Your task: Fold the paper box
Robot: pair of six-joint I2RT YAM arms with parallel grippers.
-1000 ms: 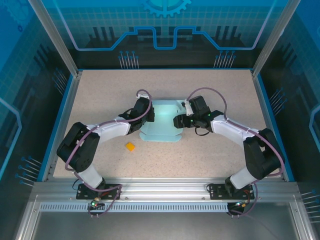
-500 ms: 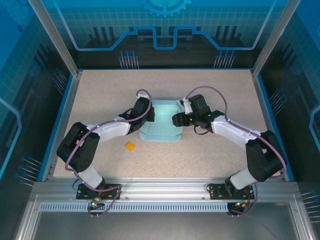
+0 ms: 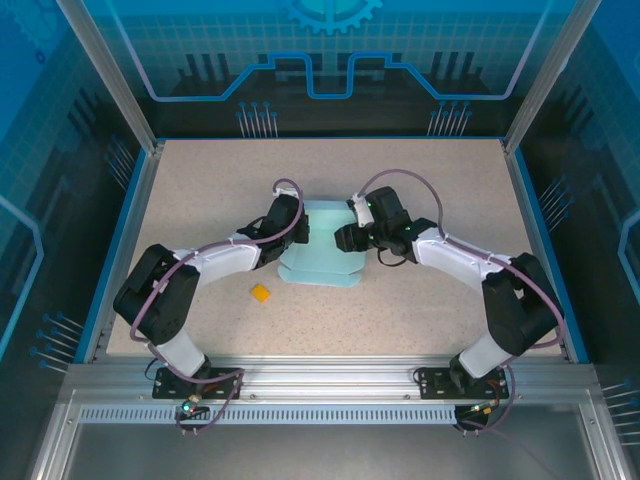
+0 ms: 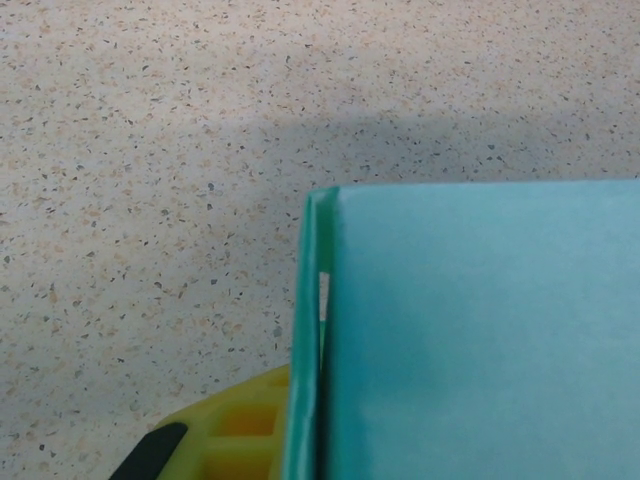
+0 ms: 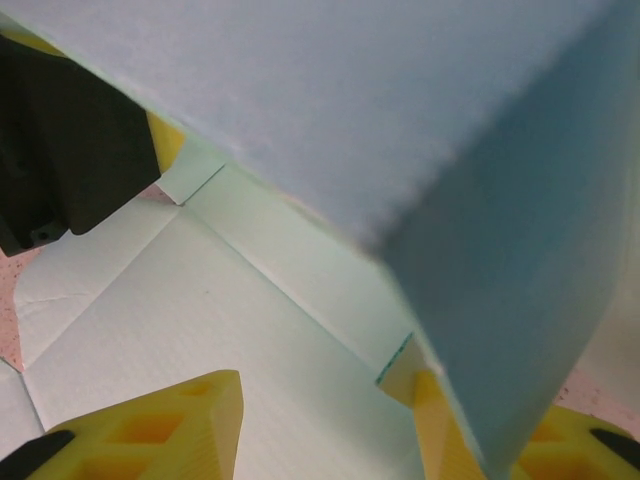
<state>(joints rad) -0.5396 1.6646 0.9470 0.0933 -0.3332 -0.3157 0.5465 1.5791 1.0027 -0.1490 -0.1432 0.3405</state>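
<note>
The paper box [image 3: 318, 245] lies mid-desk, hemmed in by the left gripper [image 3: 298, 232] at its 9 o'clock and the right gripper [image 3: 345, 238] at its 3 o'clock. Both arms slant back toward 7 and 5 o'clock. From 12 o'clock the desk [image 3: 420, 175] lies bare up to the box. A small orange square [image 3: 260, 292] lies near at 7 o'clock. Between the right jaws, a raised flap [image 5: 420, 150] crowds one side.

Top external camera looking down from high behind near edge, taking in whole bench [image 3: 430, 180]. Left wrist camera looking from very close at paper box [image 4: 480, 330] corner, bench behind it. Right wrist camera sitting very close under raised flap [image 5: 330, 90]. All three views sharing paper box.
</note>
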